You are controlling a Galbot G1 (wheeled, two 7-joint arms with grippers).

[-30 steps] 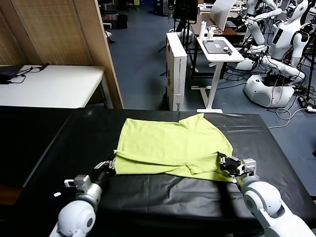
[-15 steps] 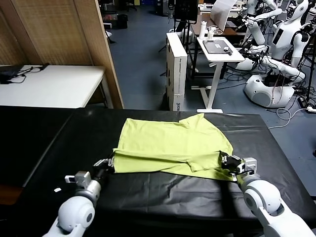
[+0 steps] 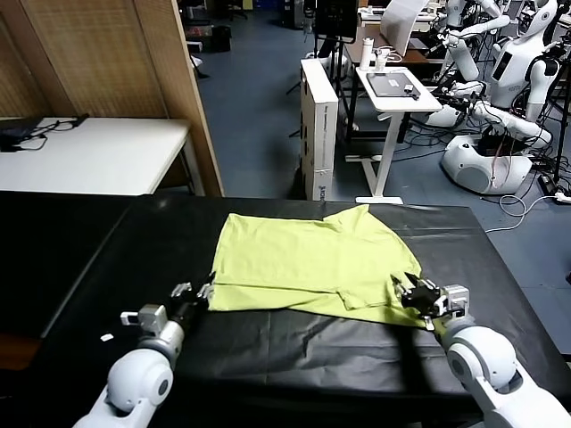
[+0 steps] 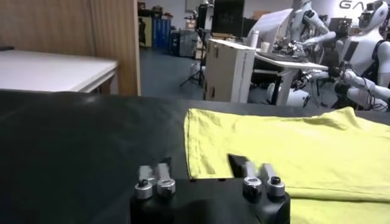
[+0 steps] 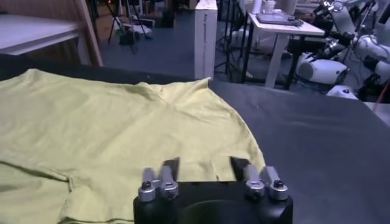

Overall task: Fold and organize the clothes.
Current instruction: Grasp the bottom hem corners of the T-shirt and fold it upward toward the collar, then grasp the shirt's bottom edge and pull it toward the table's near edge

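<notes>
A black table cover (image 3: 294,357) is spread over the work surface. A white table (image 3: 89,156) is placed well beyond it, with a dark cable (image 3: 36,129) laid on top. A wooden partition (image 3: 116,62) is stood beside that table. An upright white carton (image 3: 318,125) is set on the blue floor (image 3: 250,107), next to a white stand table (image 3: 393,98) on which a dark tray (image 3: 394,85) and a white bottle (image 3: 367,53) are placed. White humanoid machines (image 3: 500,98) are parked farther back.

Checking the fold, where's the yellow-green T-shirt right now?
In the head view, the T-shirt lies mid-table on the black table, its near edge between the left gripper and right gripper.
</notes>
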